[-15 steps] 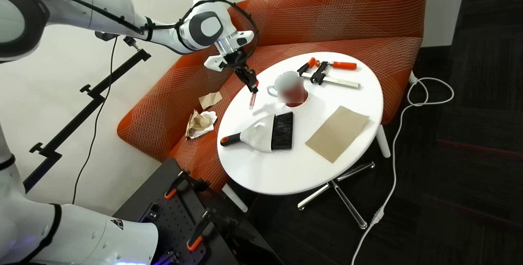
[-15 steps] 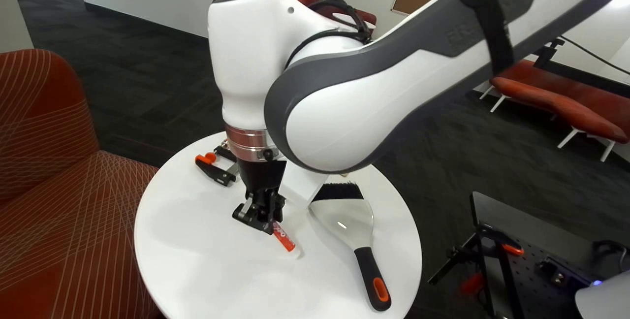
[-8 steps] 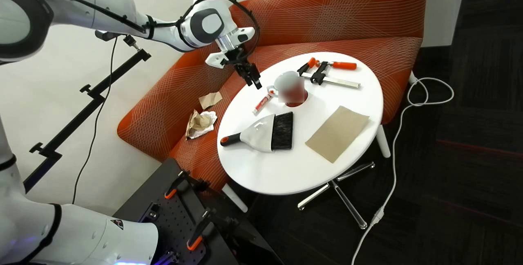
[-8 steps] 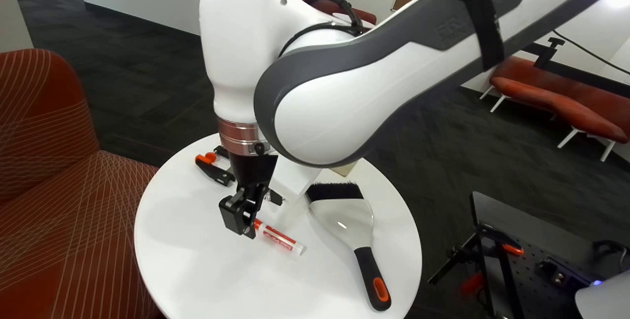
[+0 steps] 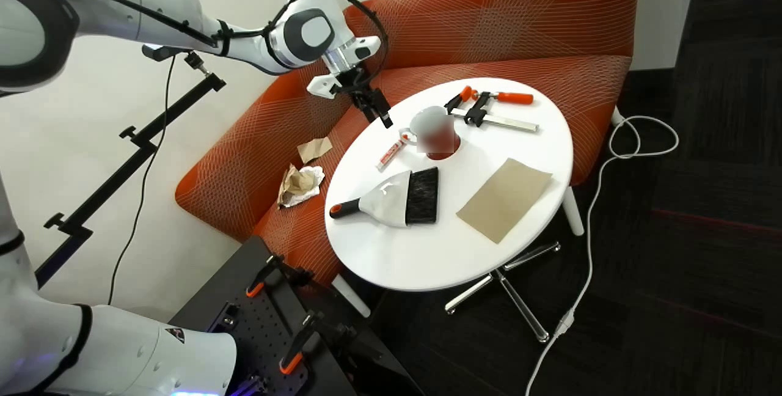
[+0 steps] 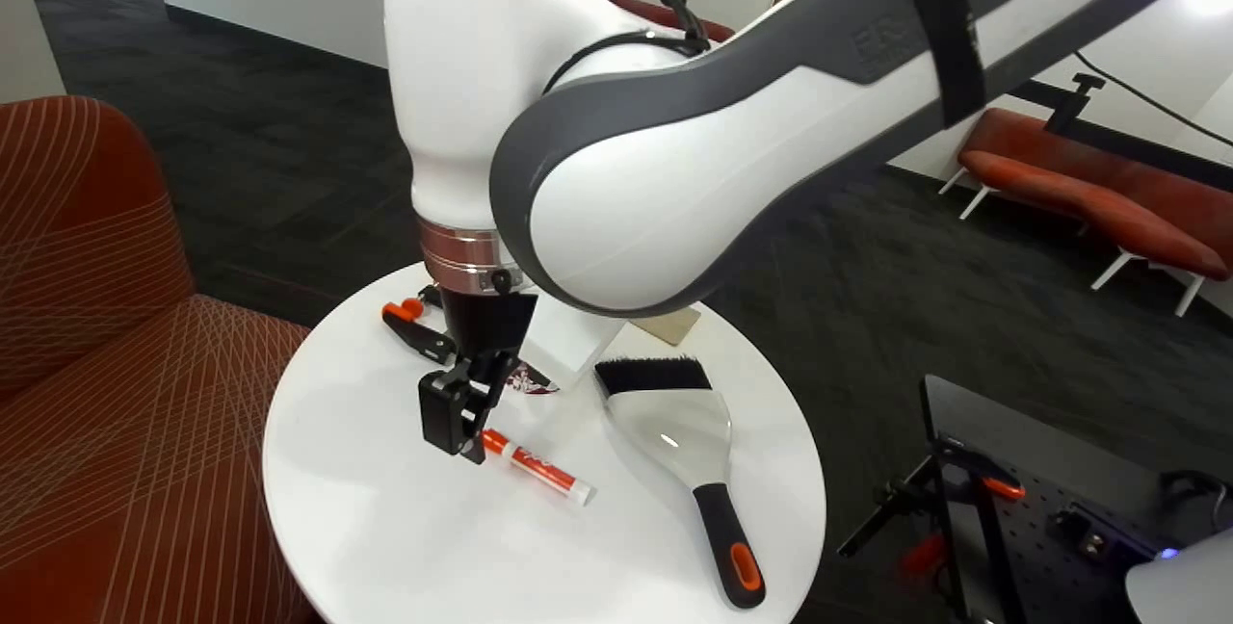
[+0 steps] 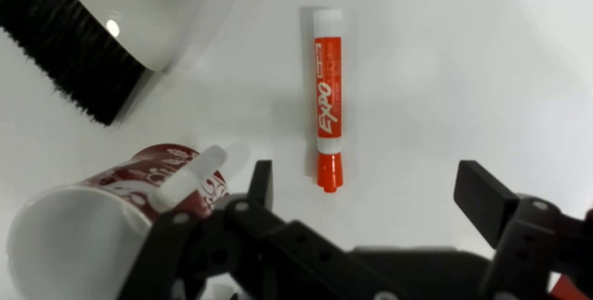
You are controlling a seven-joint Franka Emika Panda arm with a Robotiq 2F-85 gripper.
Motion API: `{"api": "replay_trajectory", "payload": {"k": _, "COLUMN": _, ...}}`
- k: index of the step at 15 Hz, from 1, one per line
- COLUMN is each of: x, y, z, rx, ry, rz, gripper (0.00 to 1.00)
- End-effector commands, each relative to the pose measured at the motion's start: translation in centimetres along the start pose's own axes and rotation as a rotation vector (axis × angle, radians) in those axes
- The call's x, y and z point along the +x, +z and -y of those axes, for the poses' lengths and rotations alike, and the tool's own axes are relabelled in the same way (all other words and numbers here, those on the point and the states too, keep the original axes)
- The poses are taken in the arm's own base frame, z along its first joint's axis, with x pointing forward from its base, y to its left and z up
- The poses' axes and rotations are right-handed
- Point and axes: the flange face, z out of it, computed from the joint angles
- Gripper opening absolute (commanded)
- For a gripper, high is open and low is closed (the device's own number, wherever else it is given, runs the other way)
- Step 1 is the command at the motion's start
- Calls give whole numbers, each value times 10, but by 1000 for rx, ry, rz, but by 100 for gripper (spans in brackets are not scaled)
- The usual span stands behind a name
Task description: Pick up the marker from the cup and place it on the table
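The marker (image 7: 330, 87), red and white with a red cap, lies flat on the white table (image 5: 391, 261) beside the cup. In both exterior views its capped end is nearest the gripper. The cup (image 7: 153, 175) has a dark red pattern, a white inside and a whitish handle; in an exterior view the cup (image 5: 431, 118) stands upright and is partly blurred. My gripper (image 7: 363, 189) is open, its two fingers wide apart with nothing between them. In an exterior view the gripper (image 6: 459, 439) hangs just above the marker's cap (image 6: 494, 441); the arm hides much of the cup there.
A brush (image 5: 391, 200) with a black handle lies near the marker. A clamp (image 5: 495, 116) rests behind the cup, and a tan board (image 5: 504, 200) lies at the table's other side. The orange-red sofa (image 5: 507, 23) curves around the back.
The gripper has opened and let go of the marker, which was tilted in its fingers one second ago and now lies on the table. The gripper has risen slightly away from it.
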Motion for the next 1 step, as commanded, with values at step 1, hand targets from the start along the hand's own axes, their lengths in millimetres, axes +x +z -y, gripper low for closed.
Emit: {"api": "replay_trajectory", "payload": {"k": 1, "x": 1, "y": 0, "z": 0, "rx": 0, "ry": 0, "rz": 0, "gripper": 100}}
